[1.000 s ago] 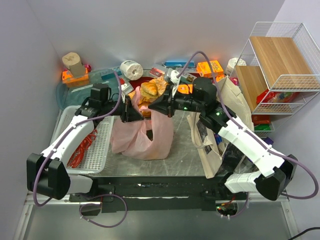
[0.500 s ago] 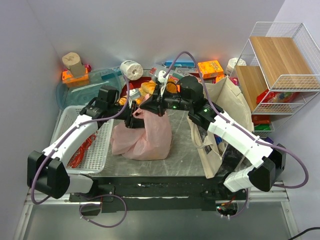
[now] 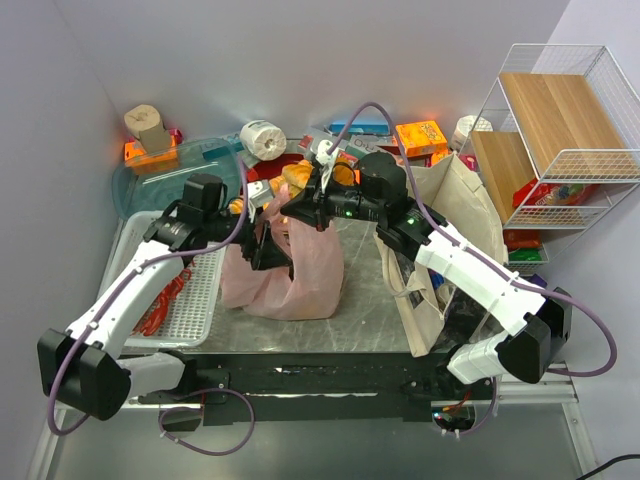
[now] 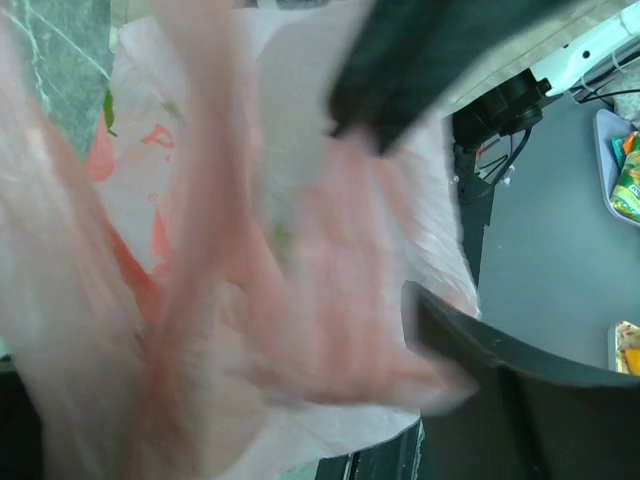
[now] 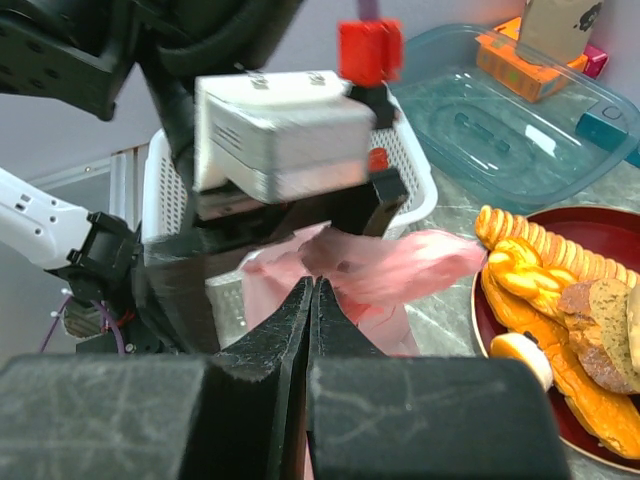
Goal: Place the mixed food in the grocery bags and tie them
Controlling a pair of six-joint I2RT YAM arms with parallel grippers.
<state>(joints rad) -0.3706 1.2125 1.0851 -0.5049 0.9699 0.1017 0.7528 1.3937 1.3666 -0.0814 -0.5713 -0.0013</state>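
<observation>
The pink plastic grocery bag [image 3: 300, 285] stands mid-table, its top drawn up into a twist. My right gripper [image 3: 298, 213] is shut on that pink handle [image 5: 390, 265], with the plastic pinched at the tips of my right gripper [image 5: 316, 283]. My left gripper [image 3: 268, 245] is at the bag's left shoulder, open. In the left wrist view the blurred bag [image 4: 250, 300] fills the space between the spread fingers [image 4: 500, 390]. Red and green shapes [image 4: 120, 170] show faintly through the plastic; I cannot name them. The beige canvas tote [image 3: 425, 290] stands at the right under my right arm.
A dark red plate [image 5: 620, 225] of breads [image 3: 300, 178] sits just behind the bag. A white slotted basket [image 3: 200, 290] holding something red lies at left, with a clear blue tub [image 3: 160, 180] behind it. A wire shelf [image 3: 560, 130] stands far right. Boxes and rolls line the back wall.
My left gripper has opened, let go of the pink bag and drawn back slightly. My right gripper first carried the handle leftward, then held still.
</observation>
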